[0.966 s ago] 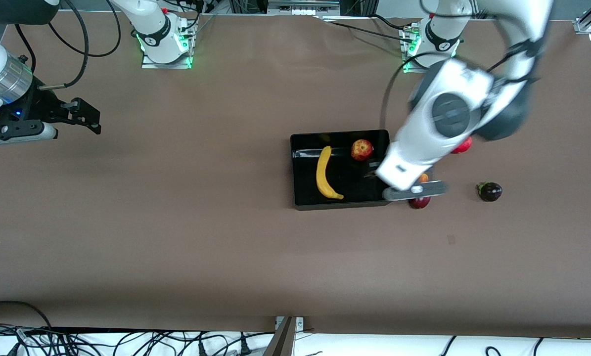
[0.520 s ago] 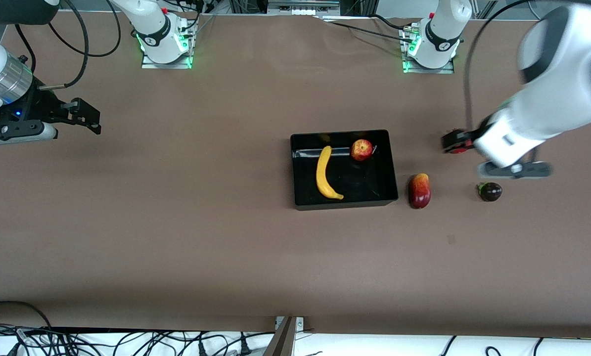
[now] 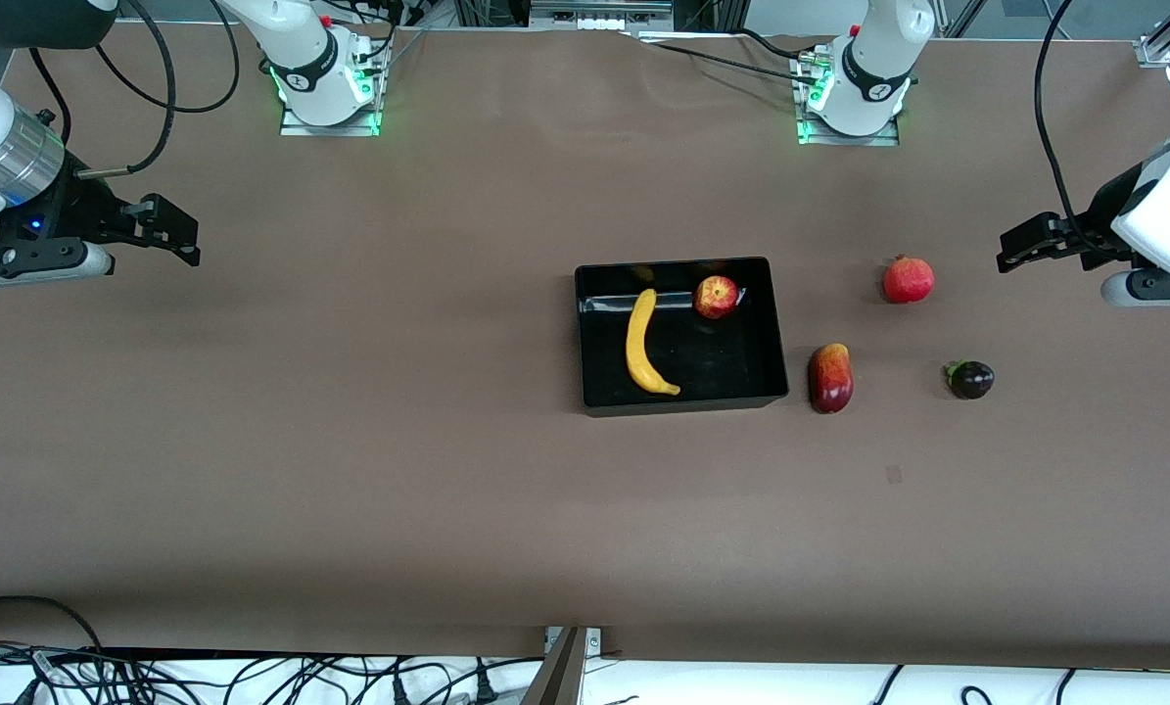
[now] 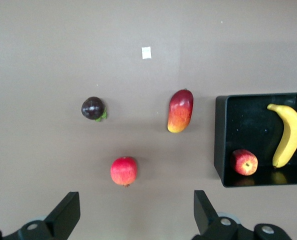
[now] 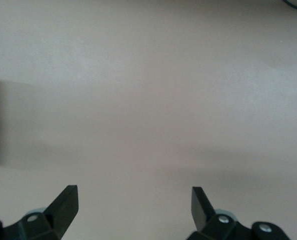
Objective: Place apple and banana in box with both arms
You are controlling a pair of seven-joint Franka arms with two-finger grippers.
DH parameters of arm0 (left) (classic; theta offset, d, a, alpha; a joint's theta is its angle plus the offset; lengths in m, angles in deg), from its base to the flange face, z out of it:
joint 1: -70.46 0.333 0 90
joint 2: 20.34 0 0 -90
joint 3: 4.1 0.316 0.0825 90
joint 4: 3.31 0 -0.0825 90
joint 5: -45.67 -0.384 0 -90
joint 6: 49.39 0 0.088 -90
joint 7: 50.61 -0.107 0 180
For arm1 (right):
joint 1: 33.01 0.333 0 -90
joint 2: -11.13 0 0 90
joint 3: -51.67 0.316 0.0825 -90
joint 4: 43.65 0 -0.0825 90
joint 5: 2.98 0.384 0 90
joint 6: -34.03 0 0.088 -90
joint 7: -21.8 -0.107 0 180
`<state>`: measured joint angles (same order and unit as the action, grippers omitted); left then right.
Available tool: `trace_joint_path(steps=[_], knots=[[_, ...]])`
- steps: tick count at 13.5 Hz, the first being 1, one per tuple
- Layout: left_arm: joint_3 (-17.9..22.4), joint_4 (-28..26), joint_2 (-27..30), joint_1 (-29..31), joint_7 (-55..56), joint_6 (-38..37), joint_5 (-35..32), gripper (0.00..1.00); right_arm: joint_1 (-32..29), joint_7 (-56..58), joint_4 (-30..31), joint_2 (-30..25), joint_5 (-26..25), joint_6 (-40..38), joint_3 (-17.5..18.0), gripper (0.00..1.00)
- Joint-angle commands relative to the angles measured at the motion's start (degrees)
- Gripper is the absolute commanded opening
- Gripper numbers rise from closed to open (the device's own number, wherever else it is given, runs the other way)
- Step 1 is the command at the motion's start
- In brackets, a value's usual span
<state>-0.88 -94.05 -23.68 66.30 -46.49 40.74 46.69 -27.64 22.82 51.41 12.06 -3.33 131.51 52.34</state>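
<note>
Both grippers hang empty with fingers apart: my left gripper over the counter at its arm's end, my right gripper waiting at the other. I see the apple and banana lying inside the box, so I judge the task done. Mango, pomegranate and a dark fruit lie outside.
</note>
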Motion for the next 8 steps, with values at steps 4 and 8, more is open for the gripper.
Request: trace_joint_path(steps=[4,8], knots=[[-1.5,-5.8,5.0,1.6,-0.4,2.6,-1.4,1.0,-1.1,0.1,-0.8,0.2,-0.2,-0.4,0.9,1.0],[-3.3,-5.7,5.1,3.0,-0.4,1.2,-2.2,1.0,-1.1,0.1,-0.8,0.2,-0.2,-0.4,0.9,1.0]])
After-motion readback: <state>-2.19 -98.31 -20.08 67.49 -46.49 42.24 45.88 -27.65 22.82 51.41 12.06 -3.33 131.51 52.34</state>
